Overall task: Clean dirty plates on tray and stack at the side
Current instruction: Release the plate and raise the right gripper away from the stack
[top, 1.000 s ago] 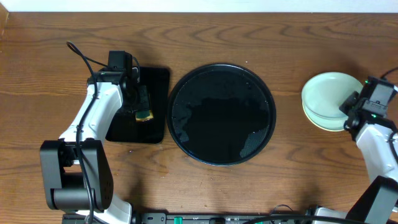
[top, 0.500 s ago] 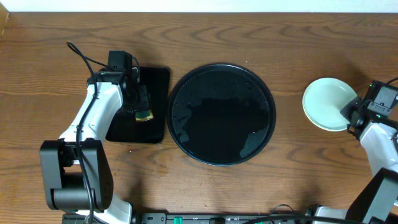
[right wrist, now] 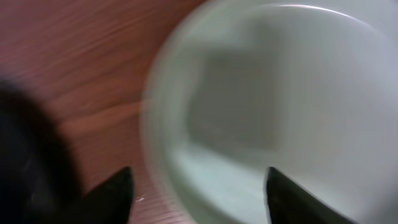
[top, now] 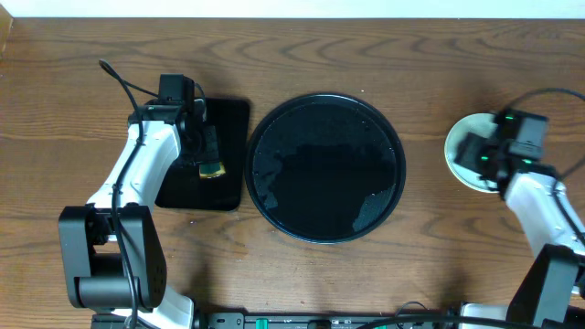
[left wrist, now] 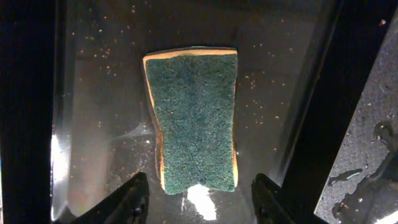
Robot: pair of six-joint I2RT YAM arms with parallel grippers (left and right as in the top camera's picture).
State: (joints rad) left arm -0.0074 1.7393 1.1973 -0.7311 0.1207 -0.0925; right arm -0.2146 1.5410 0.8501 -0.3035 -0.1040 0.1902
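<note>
My left gripper (left wrist: 199, 200) hangs over the sponge (left wrist: 194, 118), jaws spread clear of its sides, above the wet rectangular tray (top: 233, 114); the round tray (top: 324, 169) sits mid-table, glossy; on the brown wooden table (top: 366, 46), far right, the pale plates (top: 460, 146) lie under my right gripper (right wrist: 199, 186), jaws wide, gripping nothing.

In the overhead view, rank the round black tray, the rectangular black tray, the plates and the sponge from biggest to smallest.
1. Round black tray
2. Rectangular black tray, partly under the left arm
3. Plates, partly hidden by the right arm
4. Sponge
</note>
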